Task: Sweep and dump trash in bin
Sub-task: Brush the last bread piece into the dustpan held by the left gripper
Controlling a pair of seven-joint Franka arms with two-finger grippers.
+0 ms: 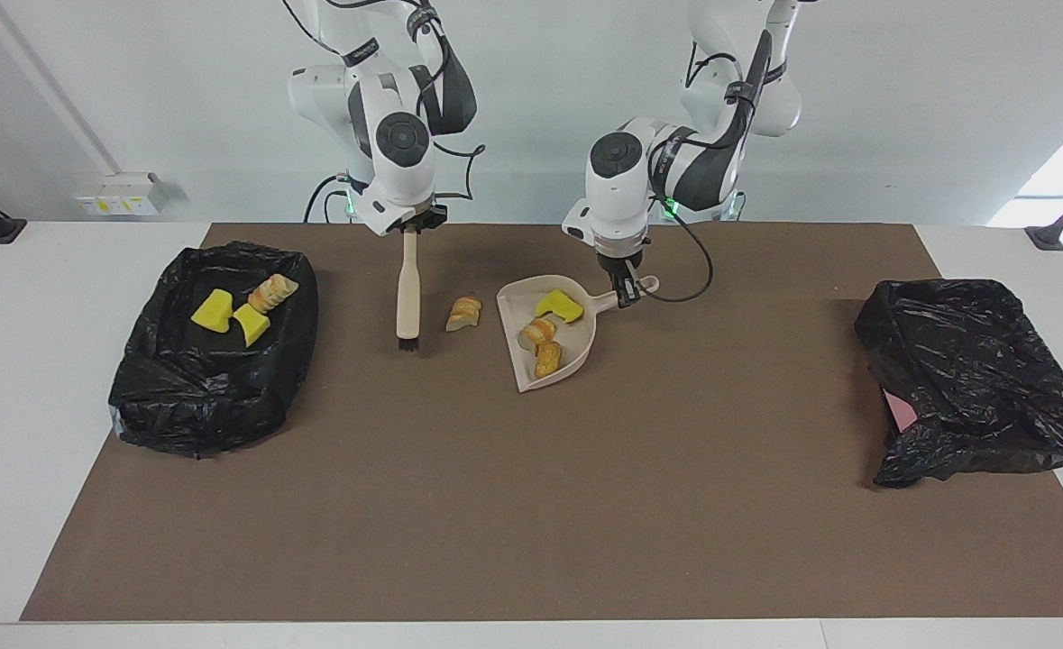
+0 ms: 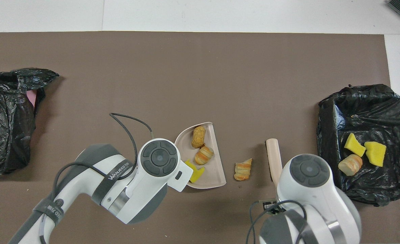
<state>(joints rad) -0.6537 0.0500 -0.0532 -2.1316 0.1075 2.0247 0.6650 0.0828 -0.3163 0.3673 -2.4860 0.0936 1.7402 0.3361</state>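
In the facing view, a beige wooden hand brush (image 1: 407, 288) is held upright by its handle in the right tool (image 1: 411, 228), clamped shut, while the handle of a beige plastic dustpan (image 1: 576, 347) is clamped in the left tool (image 1: 626, 290). Three trash pieces (image 1: 545, 333) are carried in the pan; one striped bread chunk (image 1: 463, 313) lies on the brown tabletop (image 1: 531, 505) between brush and pan. In the overhead view, three more pieces (image 2: 362, 154) are seen inside the black-bagged bin (image 2: 362, 189) at the right arm's end.

Open mat farther from robots than dustpan (image 1: 549, 347); brush (image 1: 407, 293), loose bread chunk (image 1: 463, 313) crowd its right-arm side.
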